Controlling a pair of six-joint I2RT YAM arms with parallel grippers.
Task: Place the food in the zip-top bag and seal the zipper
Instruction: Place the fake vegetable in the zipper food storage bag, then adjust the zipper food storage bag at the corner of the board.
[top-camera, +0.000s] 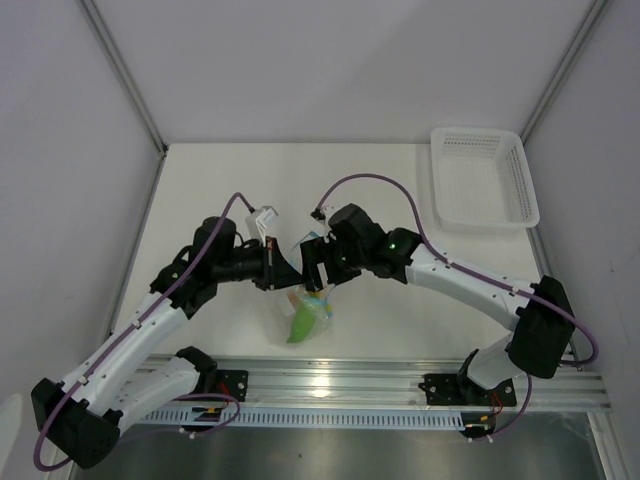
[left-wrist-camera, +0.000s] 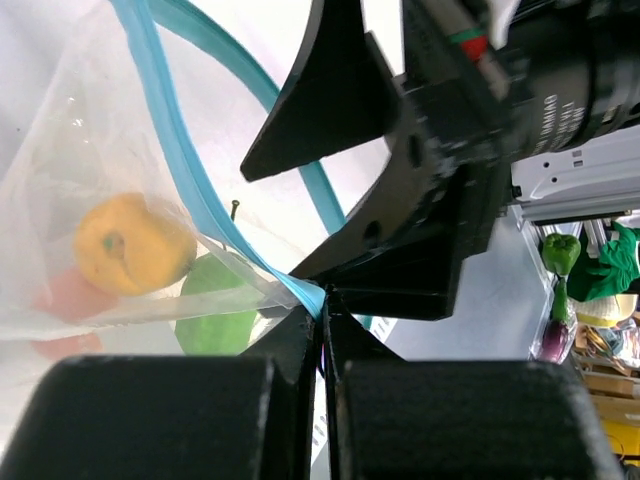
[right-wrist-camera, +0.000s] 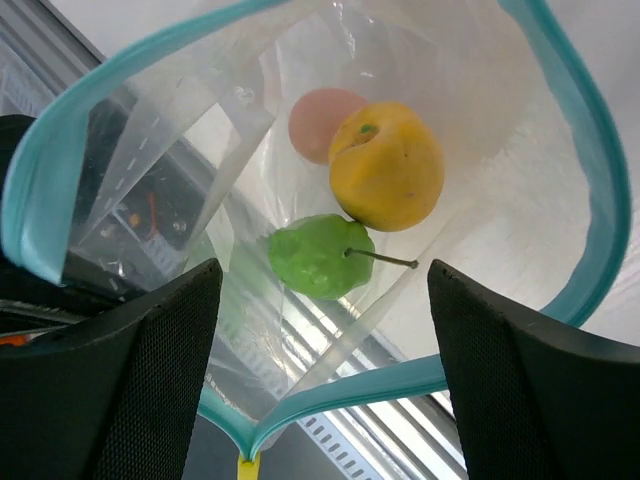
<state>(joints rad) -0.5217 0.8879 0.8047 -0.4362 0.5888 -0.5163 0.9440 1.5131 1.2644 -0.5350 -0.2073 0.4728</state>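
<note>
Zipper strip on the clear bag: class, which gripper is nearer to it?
Left. The left gripper is shut on the zipper at one end of the mouth of the bag. The right gripper is open over that mouth, fingers either side, not clamping the strip.

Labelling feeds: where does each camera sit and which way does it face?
Top external: overhead, behind the robot, facing down on the table, left arm, right arm.
Left wrist: left arm, facing the zipper pinched in the left pincer.
Right wrist: right arm, looking through the right pincer into the zip-top bag.
Both wrist views show the food.
</note>
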